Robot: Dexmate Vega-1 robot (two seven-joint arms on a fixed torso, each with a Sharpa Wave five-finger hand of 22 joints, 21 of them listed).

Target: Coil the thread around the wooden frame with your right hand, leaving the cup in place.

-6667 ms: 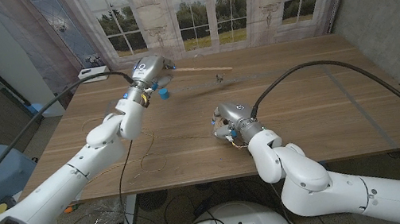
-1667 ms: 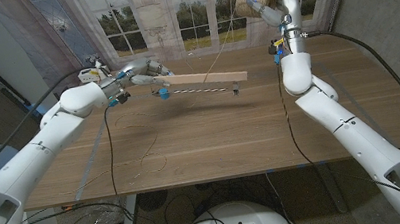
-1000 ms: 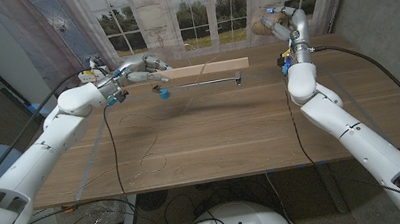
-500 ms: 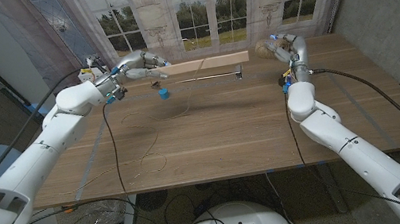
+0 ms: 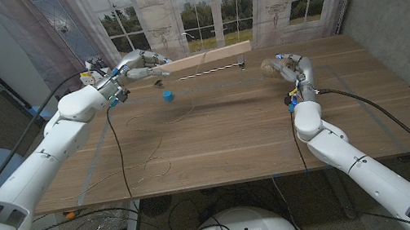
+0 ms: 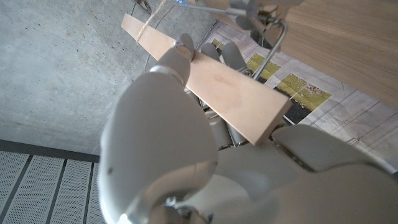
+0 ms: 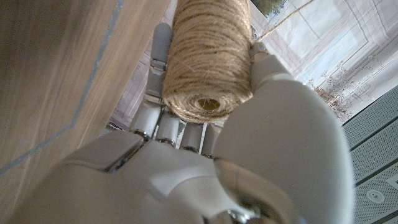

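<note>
Right hand (image 5: 290,66) at three o'clock wrapped its fingers round the twine spool (image 7: 208,59) (light, rough, best gripped mid-barrel). Farther off, at eleven o'clock, left hand (image 5: 135,64) clasped the stiff wooden frame (image 5: 204,56) by its end, airborne.

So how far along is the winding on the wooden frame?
Early, it seems. Left hand holds the wooden frame raised over the table; some twine already crosses it near the middle. Right hand grips the twine spool, a strand running off it. Most coiling looks left; I can make out the cup.
</note>
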